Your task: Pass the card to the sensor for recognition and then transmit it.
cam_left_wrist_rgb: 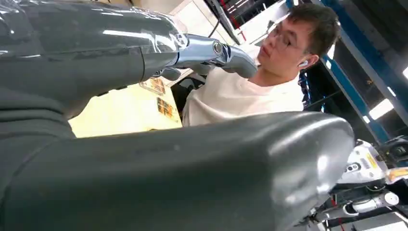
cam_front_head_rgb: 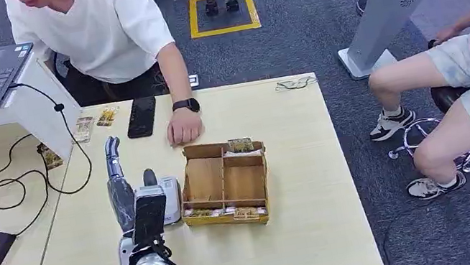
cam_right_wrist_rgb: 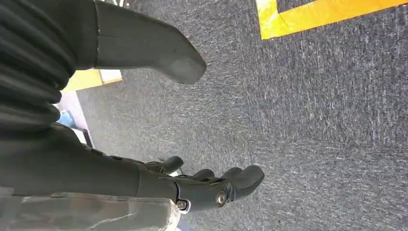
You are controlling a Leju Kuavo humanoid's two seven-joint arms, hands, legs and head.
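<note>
our left robot hand [cam_front_head_rgb: 117,179] is raised, fingers straight and empty — our right robot hand [cam_right_wrist_rgb: 202,185] hangs, fingers loosely apart.

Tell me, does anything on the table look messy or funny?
A little. Cards lie loose near the table's far edge, outside the cardboard box, and a black cable snakes loosely across the neighbouring table. Nothing looks spilled or broken.

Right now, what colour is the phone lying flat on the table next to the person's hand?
Black. The phone shows best in the head view, beside the person's hand.
</note>
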